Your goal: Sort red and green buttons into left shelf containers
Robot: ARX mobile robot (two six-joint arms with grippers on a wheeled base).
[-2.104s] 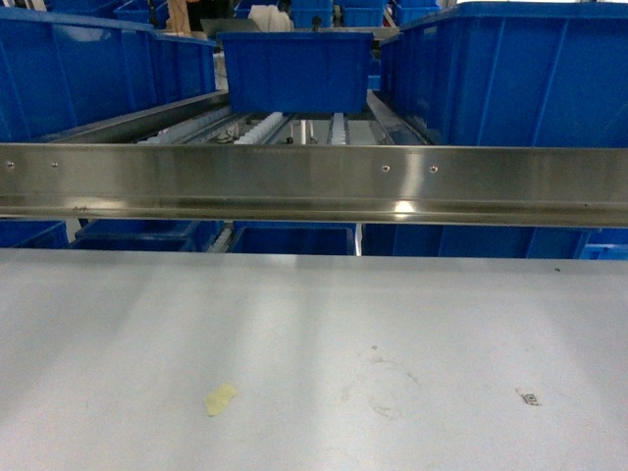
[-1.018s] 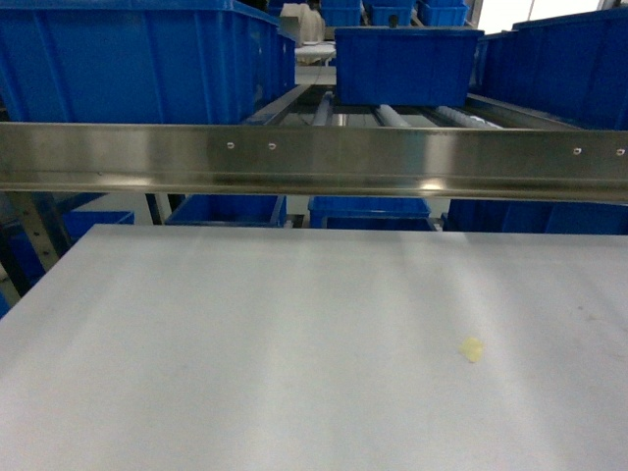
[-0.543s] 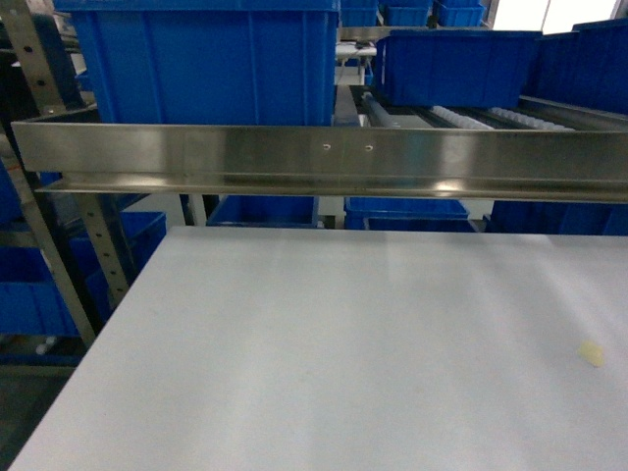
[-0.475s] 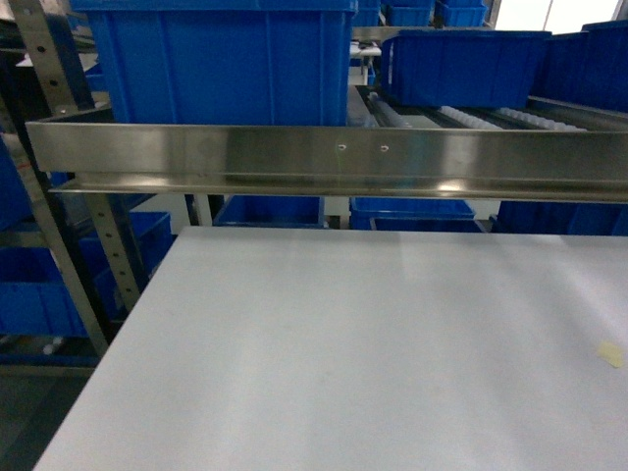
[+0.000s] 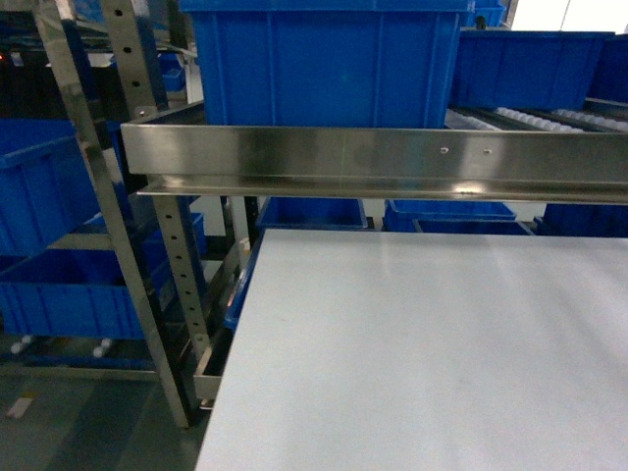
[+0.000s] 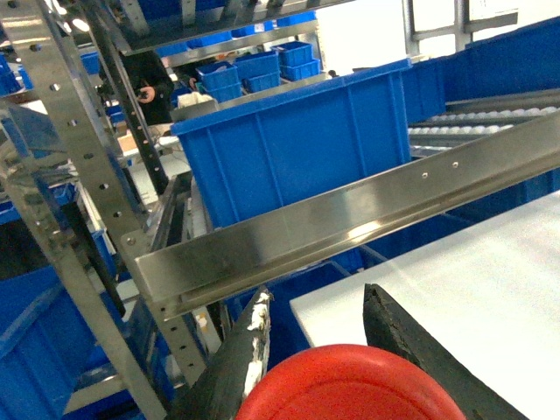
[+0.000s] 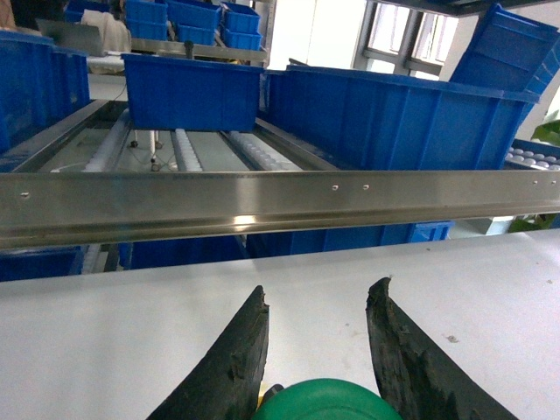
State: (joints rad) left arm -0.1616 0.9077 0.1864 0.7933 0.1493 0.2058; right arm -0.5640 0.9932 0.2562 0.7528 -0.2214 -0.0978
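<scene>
Swinging left since the earlier head views, the robot is still turning toward the left shelf containers (image 5: 324, 64), with the left gripper (image 6: 350, 350) clamped on the red button (image 6: 350, 389) and the right gripper (image 7: 319, 350) clamped on the green button (image 7: 328, 401), both ready for depositing.

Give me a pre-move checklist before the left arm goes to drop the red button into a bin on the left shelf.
1. Red button held by the left gripper: ok, its cap sits between the fingers.
2. Green button held by the right gripper: ok, its cap sits between the fingers.
3. Target in sight: only partly, a blue bin stands on the left shelf at the head view's left edge.
4. Bin open on top: ok, its rim looks uncovered.
5. Clearance over the rail: cannot tell from the wrist view.
6. Grip firmness on either button: cannot tell, the contact points are out of frame.
</scene>
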